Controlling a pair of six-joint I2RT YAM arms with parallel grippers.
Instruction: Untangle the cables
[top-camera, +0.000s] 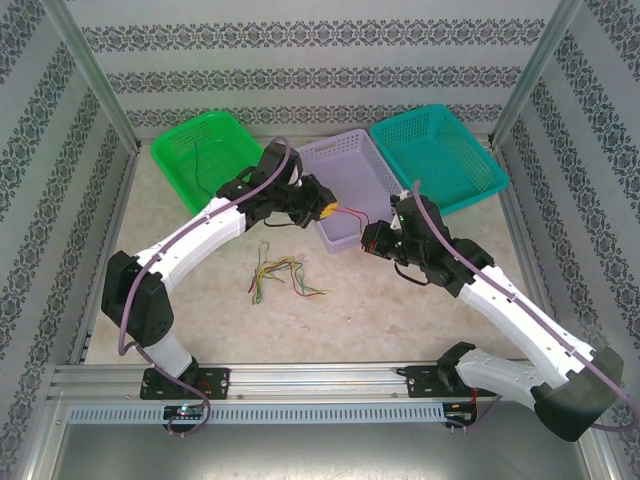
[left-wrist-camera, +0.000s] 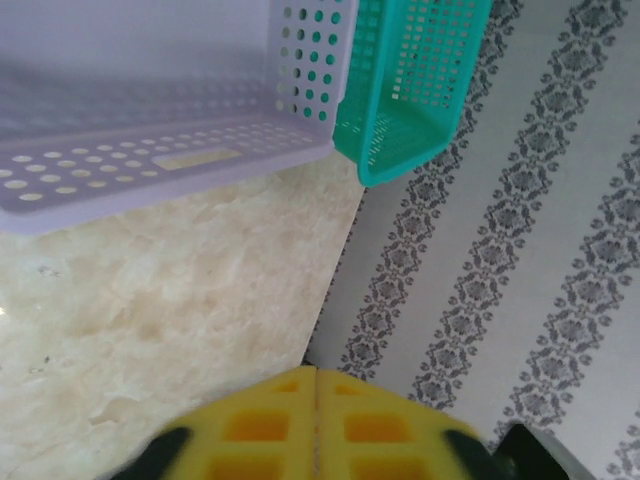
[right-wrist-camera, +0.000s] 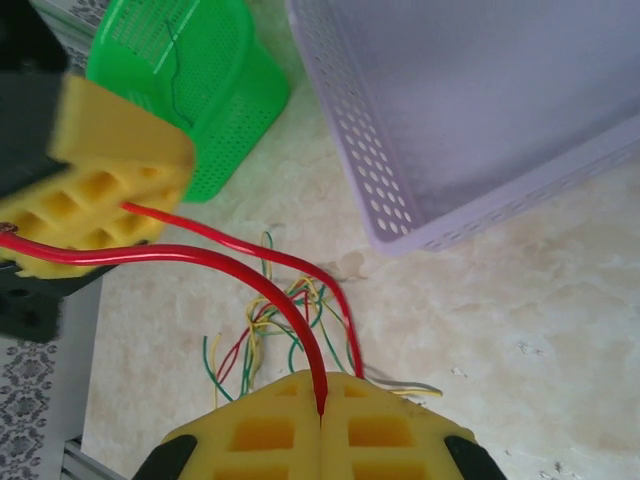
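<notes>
"Red sheath, thin and flexible: the red cable (right-wrist-camera: 180, 249) hangs in an arc between the left gripper (top-camera: 329, 210) and the right gripper (right-wrist-camera: 320, 415). It is above the pale marble table (top-camera: 400, 310), just in front of the lavender perforated plastic basket (top-camera: 352, 165)," the first observer notes.

"Grip state?" asks the second.

"The right gripper is clenched on one end, with the strand entering the seam between its yellow foam pads (right-wrist-camera: 260, 440). The left gripper has its pads pressed together, and from the right wrist the same cable runs into them. Both are grasping the red cable."

"And the other cables?"

"A loose knot of green, yellow and red wires (top-camera: 283, 274) lies on the table, nearer the bases and apart from both grippers. A second red run spans from the left gripper to beside the right pads, well away from that knot."

"So the step is keeping the red one clear."

"Likely. To do it well, both clamps should hold firm while the arms part slowly and rise, so the second run stays clear of the knot. If the knot lifts with it, the pull should ease and change angle. The cable goes to a basket only once it hangs clear."
</notes>
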